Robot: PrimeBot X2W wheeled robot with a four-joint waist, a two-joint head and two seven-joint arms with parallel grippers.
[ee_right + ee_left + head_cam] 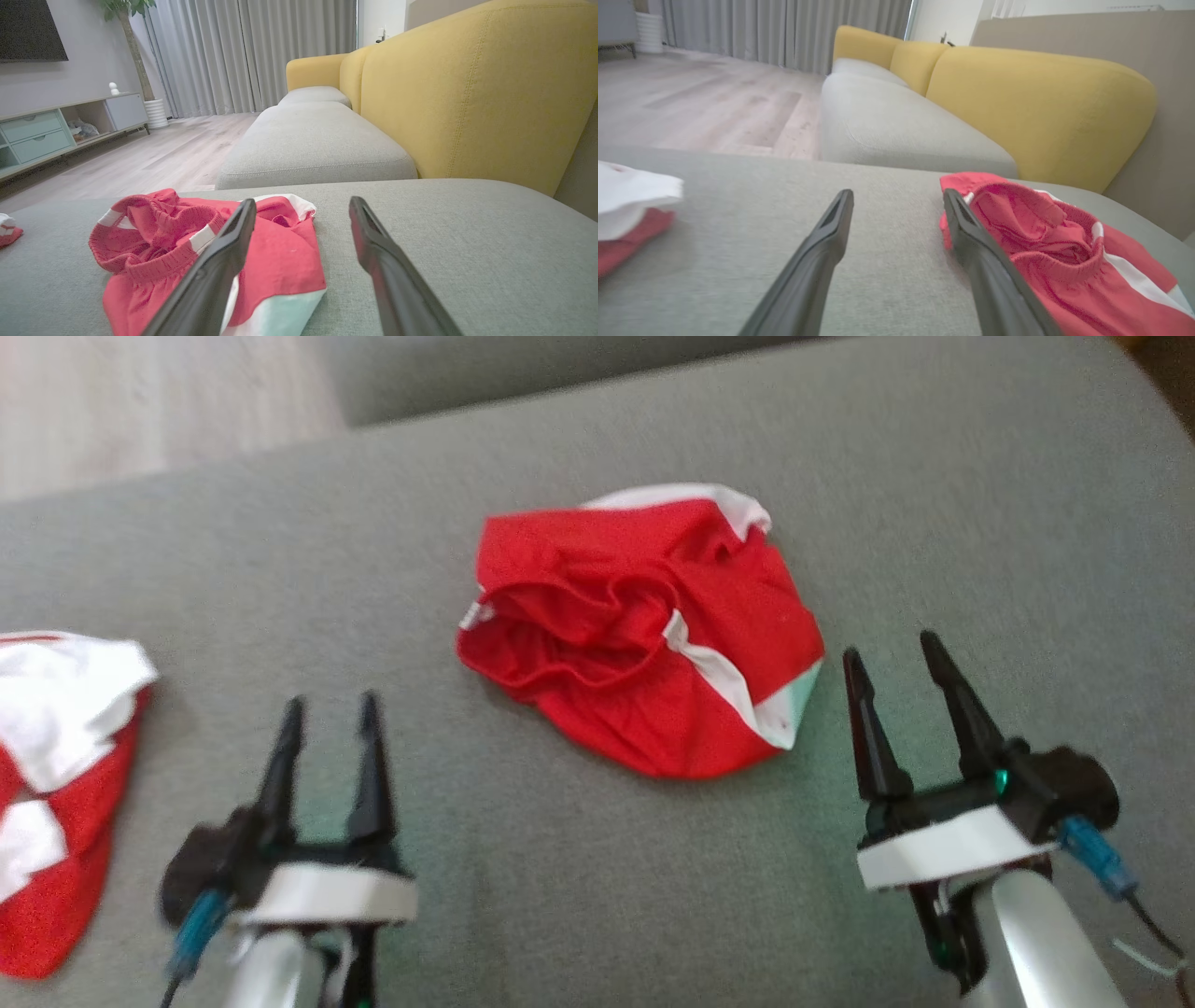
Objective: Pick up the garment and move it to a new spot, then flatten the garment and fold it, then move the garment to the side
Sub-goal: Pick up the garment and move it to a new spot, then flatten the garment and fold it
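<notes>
Two grippers, both spread wide and holding nothing. The left gripper [332,700] hovers low over a grey cushion [579,877], with bare weave between its fingers. The right gripper [890,646] is likewise released, and only cushion shows between its tips.

Between the two, a little beyond their fingertips, lies the garment [644,625]. It is red with white bands, crumpled, its elastic waistband gaping upward. It sits just beside the right gripper's inner finger and farther from the left gripper. In each wrist view the inner finger overlaps the garment's edge; whether it touches cannot be told.

Outward of the left gripper, well apart, a second cloth [56,784] in red and white lies near the cushion's edge.

Ahead of the fingertips the cushion rounds off. Past it runs a grey seat [313,140], with yellow backrests [467,93] on the right gripper's outer side. On the left gripper's side is a pale wood floor [154,158]. Grey curtains [233,56] hang at the far end, beside a low cabinet [46,130] with drawers and a dark screen [28,28] above it.
</notes>
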